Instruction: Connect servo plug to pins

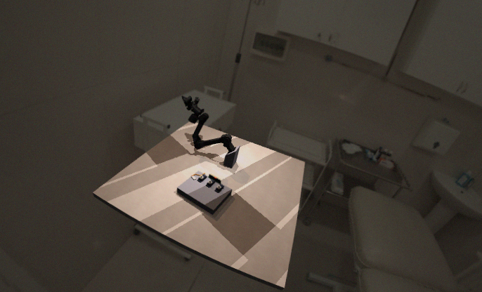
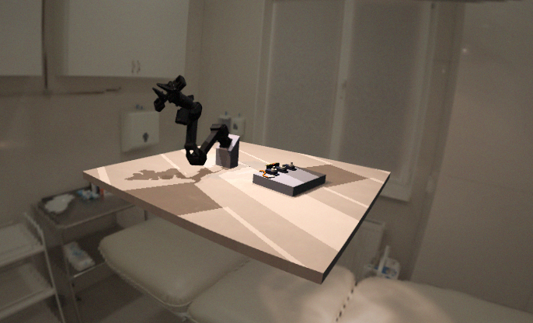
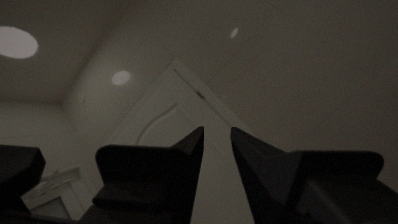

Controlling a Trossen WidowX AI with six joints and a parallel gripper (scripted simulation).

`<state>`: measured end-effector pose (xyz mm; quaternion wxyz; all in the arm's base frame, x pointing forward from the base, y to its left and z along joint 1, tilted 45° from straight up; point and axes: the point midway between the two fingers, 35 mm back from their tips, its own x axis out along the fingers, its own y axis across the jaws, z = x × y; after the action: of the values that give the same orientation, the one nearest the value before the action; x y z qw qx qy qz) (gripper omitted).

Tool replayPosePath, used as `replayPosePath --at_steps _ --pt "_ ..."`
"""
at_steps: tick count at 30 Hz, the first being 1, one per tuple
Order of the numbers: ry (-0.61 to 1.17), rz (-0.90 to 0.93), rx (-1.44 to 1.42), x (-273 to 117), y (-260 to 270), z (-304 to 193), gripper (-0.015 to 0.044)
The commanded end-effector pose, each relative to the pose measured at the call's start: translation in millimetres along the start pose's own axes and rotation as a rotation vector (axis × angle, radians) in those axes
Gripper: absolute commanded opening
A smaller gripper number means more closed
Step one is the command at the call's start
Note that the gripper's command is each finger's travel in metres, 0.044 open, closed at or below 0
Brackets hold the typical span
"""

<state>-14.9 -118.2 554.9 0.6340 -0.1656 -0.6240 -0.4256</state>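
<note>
The grey holder block (image 1: 199,194) (image 2: 274,185) lies on the table. Three small dark servos stand on it, one of them the servo (image 1: 201,177) (image 2: 272,171) at the end near an orange lead (image 2: 263,173). A dark strip with coloured marks (image 1: 214,178) (image 2: 273,164) stands beside the servos. The plug, its holes, the single pins and the dot are too small to make out. My gripper (image 1: 183,97) (image 2: 156,87) (image 3: 217,131) is raised high above the table, well away from the holder, and points away from it. Its fingers stand a little apart with nothing between them.
The arm's grey base block (image 1: 230,158) (image 2: 227,156) stands on the tabletop (image 1: 257,268) (image 2: 236,236), near the holder. Cabinets, a trolley and a treatment couch are around the table. The wrist view shows only room walls, lights and a door.
</note>
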Motion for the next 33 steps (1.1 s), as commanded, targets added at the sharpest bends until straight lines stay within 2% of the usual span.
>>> replayPosePath --at_steps 1,11,22,33 --pt "-0.035 0.03 0.012 -1 6 12 0.0115" --pt "-0.122 0.099 0.059 -5 21 40 0.0115" --pt "-0.245 0.263 0.154 -21 59 83 0.0115" --pt "-0.284 0.393 0.194 -37 89 102 0.0115"
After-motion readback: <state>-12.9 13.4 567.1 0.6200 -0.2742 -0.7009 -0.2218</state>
